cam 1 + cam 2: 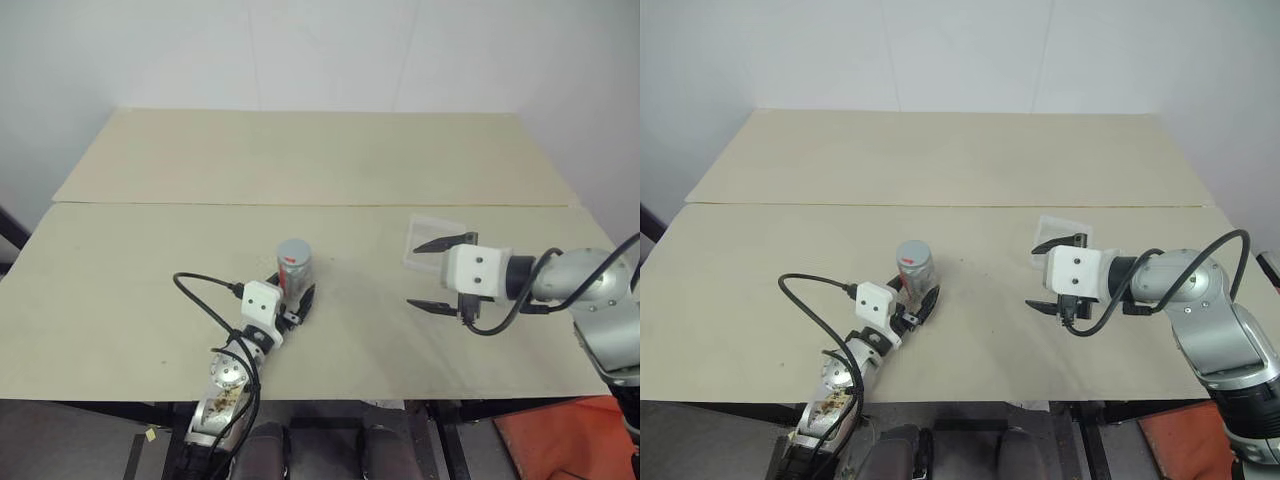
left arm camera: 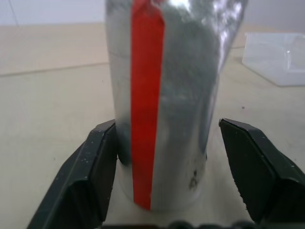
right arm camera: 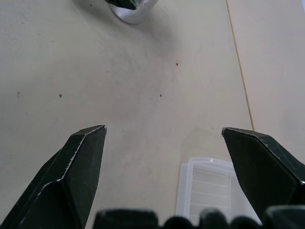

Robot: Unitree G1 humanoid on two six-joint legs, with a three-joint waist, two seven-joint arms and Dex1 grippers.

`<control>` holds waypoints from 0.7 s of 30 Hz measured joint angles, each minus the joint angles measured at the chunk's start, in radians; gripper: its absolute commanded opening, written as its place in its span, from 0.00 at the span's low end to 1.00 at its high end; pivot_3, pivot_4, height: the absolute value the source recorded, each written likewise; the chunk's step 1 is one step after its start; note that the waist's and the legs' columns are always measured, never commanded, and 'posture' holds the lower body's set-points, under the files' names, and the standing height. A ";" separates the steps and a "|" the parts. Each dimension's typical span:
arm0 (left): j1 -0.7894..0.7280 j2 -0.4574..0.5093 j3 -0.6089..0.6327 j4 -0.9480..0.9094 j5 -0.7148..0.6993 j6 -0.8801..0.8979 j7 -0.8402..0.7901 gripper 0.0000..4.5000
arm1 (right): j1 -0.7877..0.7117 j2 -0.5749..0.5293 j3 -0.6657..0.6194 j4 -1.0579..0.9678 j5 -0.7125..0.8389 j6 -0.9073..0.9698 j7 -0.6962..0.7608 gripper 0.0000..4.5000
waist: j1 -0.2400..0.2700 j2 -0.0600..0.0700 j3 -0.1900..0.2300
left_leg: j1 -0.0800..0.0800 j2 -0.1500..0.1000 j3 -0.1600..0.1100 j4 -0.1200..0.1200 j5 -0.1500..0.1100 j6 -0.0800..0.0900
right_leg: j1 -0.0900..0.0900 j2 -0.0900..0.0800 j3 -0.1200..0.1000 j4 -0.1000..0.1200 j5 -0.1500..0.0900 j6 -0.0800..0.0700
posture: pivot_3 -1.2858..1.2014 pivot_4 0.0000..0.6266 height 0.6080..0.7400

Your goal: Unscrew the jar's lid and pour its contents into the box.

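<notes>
The jar (image 1: 293, 264), a silvery cylinder with a red vertical stripe, stands upright on the table left of centre. Its grey lid (image 1: 293, 247) sits on top. My left gripper (image 1: 296, 295) reaches in low from the near side, open, with its fingers on either side of the jar's lower part (image 2: 162, 95). One finger (image 2: 97, 167) is close against the jar, while the other (image 2: 252, 167) stands apart from it. Off to the right my right gripper (image 1: 414, 275) hovers wide open and holds nothing. Just behind it lies the clear box (image 1: 432, 238), which also shows under the gripper in the right wrist view (image 3: 209, 191).
The pale wooden table (image 1: 150, 300) has a seam running across it behind the jar, with a second board (image 1: 300, 150) beyond it up to the white wall. A black cable (image 1: 205, 295) loops from my left wrist over the table.
</notes>
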 measured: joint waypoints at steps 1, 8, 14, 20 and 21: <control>-0.003 -0.002 0.000 0.004 0.003 -0.010 0.001 0.78 | 0.000 0.000 0.000 0.000 0.000 0.000 0.000 1.00 | 0.000 0.000 0.000 | 0.000 0.000 0.000 0.000 0.000 0.000 | 0.000 0.000 0.000 0.000 0.000 0.000 | 0.52 0.24 1.00; -0.052 -0.028 0.009 0.074 0.018 -0.136 0.019 0.78 | -0.001 0.000 0.000 0.000 -0.001 0.000 -0.001 1.00 | 0.001 0.000 0.000 | 0.000 0.000 0.000 0.000 0.000 0.000 | 0.000 0.000 0.000 0.000 0.000 0.000 | 0.52 0.24 1.00; -0.076 -0.026 0.013 0.148 0.011 -0.184 -0.005 0.70 | -0.001 0.000 0.000 0.000 -0.003 0.000 -0.004 1.00 | 0.001 0.000 0.000 | 0.000 0.000 0.000 0.000 0.000 0.000 | 0.000 0.000 0.000 0.000 0.000 0.000 | 0.52 0.24 1.00; -0.087 -0.023 0.024 0.186 0.009 -0.201 -0.028 0.47 | -0.001 -0.007 -0.003 0.000 -0.009 0.000 -0.017 1.00 | 0.001 0.000 0.000 | 0.000 0.000 0.000 0.000 0.000 0.000 | 0.000 0.000 0.000 0.000 0.000 0.000 | 0.52 0.24 1.00; -0.088 -0.024 0.027 0.187 0.009 -0.202 -0.029 0.47 | -0.001 -0.008 -0.003 0.000 -0.009 0.000 -0.018 1.00 | 0.001 0.000 0.000 | 0.000 0.000 0.000 0.000 0.000 0.000 | 0.000 0.000 0.000 0.000 0.000 0.000 | 0.52 0.24 1.00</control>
